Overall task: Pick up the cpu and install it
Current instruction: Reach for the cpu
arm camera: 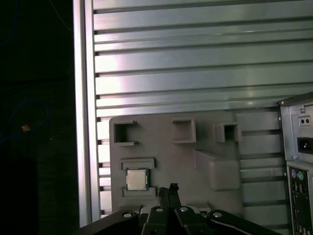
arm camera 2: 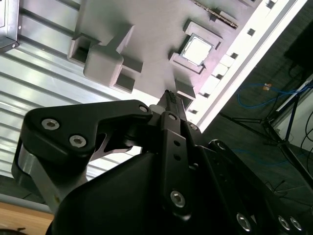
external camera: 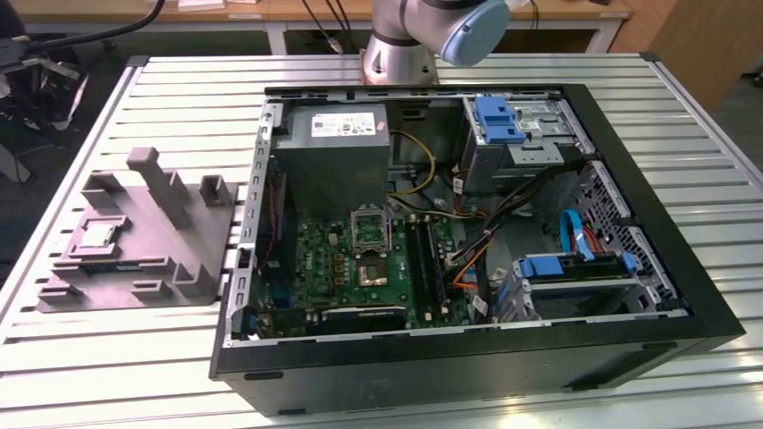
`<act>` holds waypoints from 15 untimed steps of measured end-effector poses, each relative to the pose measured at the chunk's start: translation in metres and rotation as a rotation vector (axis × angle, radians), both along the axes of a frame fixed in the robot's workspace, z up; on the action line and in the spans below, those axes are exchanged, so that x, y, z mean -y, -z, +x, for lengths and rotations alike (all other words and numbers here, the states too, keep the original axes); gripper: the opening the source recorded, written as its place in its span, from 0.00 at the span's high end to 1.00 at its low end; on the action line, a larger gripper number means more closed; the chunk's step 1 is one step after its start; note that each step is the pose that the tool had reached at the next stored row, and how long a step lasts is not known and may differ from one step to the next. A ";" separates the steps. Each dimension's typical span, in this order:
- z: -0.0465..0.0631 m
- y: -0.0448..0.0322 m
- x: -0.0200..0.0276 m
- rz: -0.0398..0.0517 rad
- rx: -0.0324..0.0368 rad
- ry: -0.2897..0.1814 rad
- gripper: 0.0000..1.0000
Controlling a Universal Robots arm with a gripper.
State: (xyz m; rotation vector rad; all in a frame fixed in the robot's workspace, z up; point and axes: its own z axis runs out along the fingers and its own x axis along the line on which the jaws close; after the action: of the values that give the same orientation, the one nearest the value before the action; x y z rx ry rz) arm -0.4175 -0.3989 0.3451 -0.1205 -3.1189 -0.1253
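Observation:
The cpu (external camera: pixel 98 234) is a small silver square chip lying flat in a recess of the grey plastic holder block (external camera: pixel 155 241), on the table at the exterior view's left. Both wrist views show the cpu (arm camera 2: pixel 196 50) (arm camera: pixel 136 179) from well above the block (arm camera: pixel 161 161). My gripper (arm camera: pixel 167 192) hangs high over the block, a little to one side of the chip, with its black fingers pressed together and nothing between them. In the second wrist view the gripper (arm camera 2: pixel 169 98) points down at the block (arm camera 2: pixel 146 29). The silver socket frame (external camera: pixel 370 232) sits on the green motherboard inside the open computer case.
The open black computer case (external camera: pixel 477 357) lies on the slatted metal table (external camera: pixel 155 366), holding a power supply (external camera: pixel 339 134), cables and blue drive brackets (external camera: pixel 573 266). Upright posts (external camera: pixel 149 174) rise from the holder block. The table edge (arm camera: pixel 83 98) runs close beside the block.

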 end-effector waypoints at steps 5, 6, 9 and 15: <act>-0.003 0.0000 0.0000 0.0000 -0.0001 0.000 0.89; -0.003 0.0000 0.0000 0.0000 0.0000 0.000 0.89; -0.005 0.0000 0.0000 0.0000 0.0000 0.000 0.89; -0.008 0.0000 0.0000 0.0000 0.0000 0.000 0.89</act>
State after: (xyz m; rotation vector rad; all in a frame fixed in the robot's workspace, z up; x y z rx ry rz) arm -0.4258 -0.3990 0.3451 -0.1204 -3.1189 -0.1253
